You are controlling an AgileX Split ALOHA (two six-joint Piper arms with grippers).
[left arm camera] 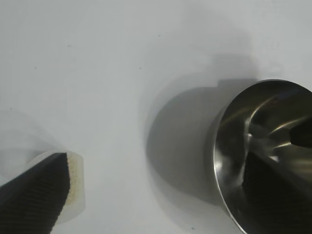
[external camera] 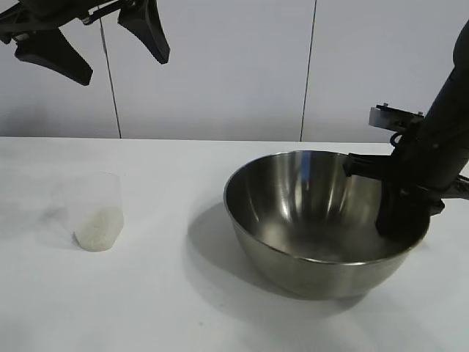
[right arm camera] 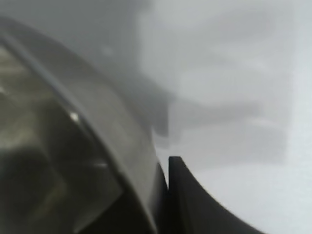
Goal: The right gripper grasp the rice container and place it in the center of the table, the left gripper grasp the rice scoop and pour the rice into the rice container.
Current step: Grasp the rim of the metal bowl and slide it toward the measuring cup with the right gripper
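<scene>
Pinching the rice container (external camera: 308, 220) at its thin rim with my right gripper (external camera: 399, 220) fingers shut, I expect slick, rigid steel; left gripper (external camera: 91, 48) fingers spread wide.

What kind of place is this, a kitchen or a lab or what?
Most likely a robot lab bench, not a kitchen: a plain white table against bare white wall panels, with two black robot arms working over a steel mixing bowl and a small plastic cup of rice.
</scene>
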